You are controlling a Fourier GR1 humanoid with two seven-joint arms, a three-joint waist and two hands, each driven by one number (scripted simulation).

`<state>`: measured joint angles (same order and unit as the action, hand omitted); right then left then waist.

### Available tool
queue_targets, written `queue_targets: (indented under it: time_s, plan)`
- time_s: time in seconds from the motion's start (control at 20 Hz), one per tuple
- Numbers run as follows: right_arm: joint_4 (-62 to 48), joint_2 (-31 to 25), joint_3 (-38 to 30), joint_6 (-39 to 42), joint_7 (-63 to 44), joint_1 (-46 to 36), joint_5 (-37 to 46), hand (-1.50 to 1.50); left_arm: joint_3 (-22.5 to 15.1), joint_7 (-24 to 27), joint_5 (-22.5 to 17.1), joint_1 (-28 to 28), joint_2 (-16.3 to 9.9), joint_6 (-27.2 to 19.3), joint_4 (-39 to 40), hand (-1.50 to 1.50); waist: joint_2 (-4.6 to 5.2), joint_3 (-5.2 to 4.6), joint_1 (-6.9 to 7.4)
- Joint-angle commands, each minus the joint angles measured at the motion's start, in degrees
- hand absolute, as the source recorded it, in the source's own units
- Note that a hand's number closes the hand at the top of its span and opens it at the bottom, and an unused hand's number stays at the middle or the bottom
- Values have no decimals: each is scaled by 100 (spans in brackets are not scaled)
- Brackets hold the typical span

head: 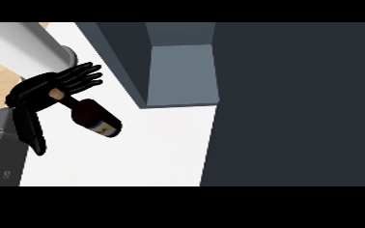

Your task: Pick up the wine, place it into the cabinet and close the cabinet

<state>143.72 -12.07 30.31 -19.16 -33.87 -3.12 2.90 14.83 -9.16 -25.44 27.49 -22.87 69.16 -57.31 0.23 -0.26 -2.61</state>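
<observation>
The wine bottle (pixel 96 118) is dark with a pale label band near its base and a tan cork end. It lies tilted, neck up-left and base down-right, over the white counter (pixel 164 149). My left hand (pixel 43 89) at the view's left is open at the bottle's neck, fingers (pixel 82 76) spread past it and thumb (pixel 30 130) pointing down. Its grey forearm (pixel 28 48) comes in from the lower left. To the right of the bottle stands the dark cabinet (pixel 121 53), open, showing a grey-blue inside (pixel 182 72). My right hand is nowhere in the view.
A broad dark panel (pixel 285 101) fills the right half, beside the cabinet's opening. A strip of wooden surface (pixel 8 75) and a grey patch (pixel 7 164) lie at the left edge. White counter stretches below the cabinet.
</observation>
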Motion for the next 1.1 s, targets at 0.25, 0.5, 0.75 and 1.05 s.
queue_targets:
  time_s: [0.25,0.5,0.75,1.05]
  plan:
    - [892,-183,183,-149,-302,100,374,-150,174,1093,1317,70,289,466,266,-150,16,-7,-54]
    - [1000,-391,32,-147,-288,117,184,-150,91,1653,1915,-129,393,314,327,-150,29,-13,-124]
    - [612,-285,375,-209,-1,96,264,-150,-223,2082,2257,-139,417,422,700,-150,26,-8,-84]
    - [574,-330,374,-339,7,29,317,-150,-476,2256,2442,-63,544,275,1216,-150,31,-16,-132]
